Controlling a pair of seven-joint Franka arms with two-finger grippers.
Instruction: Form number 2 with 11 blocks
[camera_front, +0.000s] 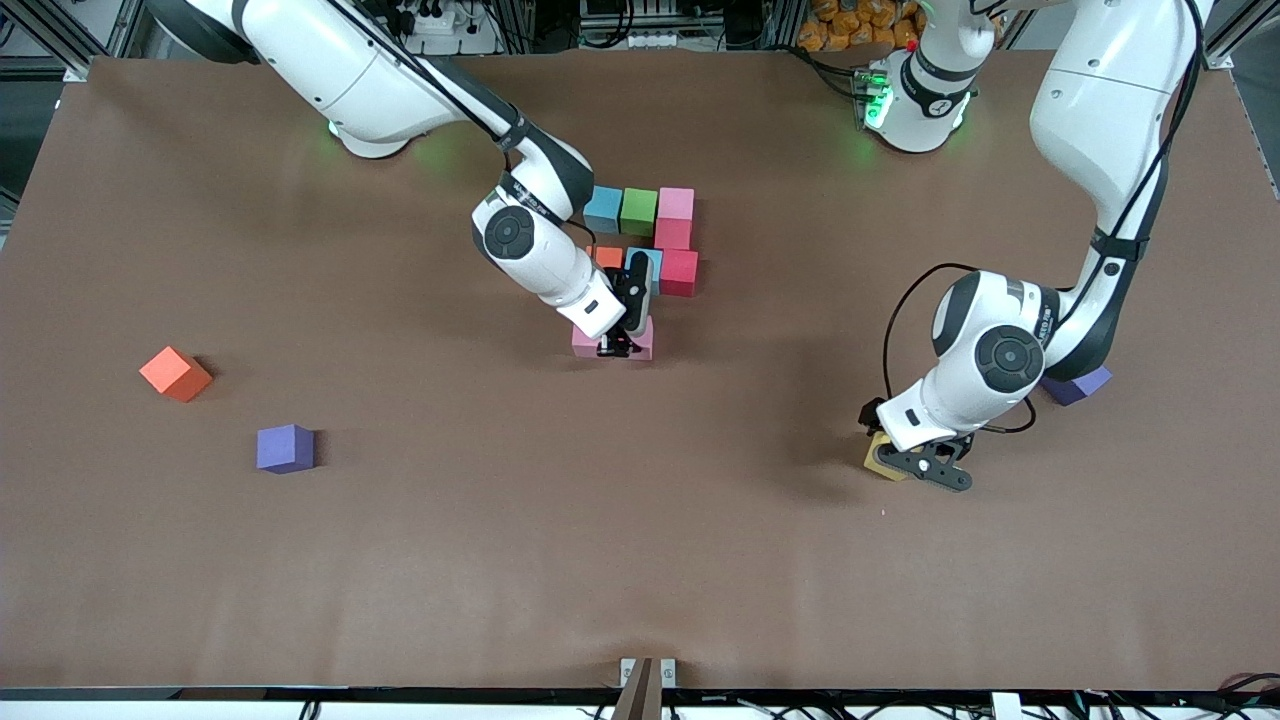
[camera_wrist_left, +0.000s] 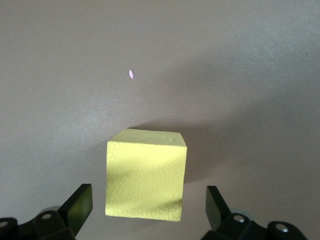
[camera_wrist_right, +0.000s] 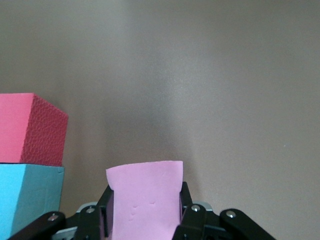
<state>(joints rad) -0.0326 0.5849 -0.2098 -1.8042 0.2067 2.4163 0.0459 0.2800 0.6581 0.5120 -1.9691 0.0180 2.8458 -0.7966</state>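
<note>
My right gripper (camera_front: 618, 345) is shut on a pink block (camera_front: 612, 340), its fingers (camera_wrist_right: 184, 202) pressed on two sides of the block (camera_wrist_right: 145, 197). I cannot tell whether that block rests on the table. Beside it stand a light blue block (camera_wrist_right: 27, 200) and a red one (camera_wrist_right: 32, 130). They belong to a cluster of touching blocks: blue (camera_front: 603, 210), green (camera_front: 638, 211), pink (camera_front: 676, 204), deeper pink (camera_front: 673, 233), orange (camera_front: 606, 256), light blue (camera_front: 645, 262), red (camera_front: 679, 272). My left gripper (camera_front: 925, 465) hangs open around a yellow block (camera_wrist_left: 146, 175), its fingers (camera_wrist_left: 77, 205) apart from the block's sides.
An orange-red cube (camera_front: 175, 374) and a purple cube (camera_front: 285, 448) lie loose toward the right arm's end of the table. Another purple cube (camera_front: 1078, 385) shows partly under the left arm. The brown tabletop (camera_front: 640, 560) stretches wide toward the front camera.
</note>
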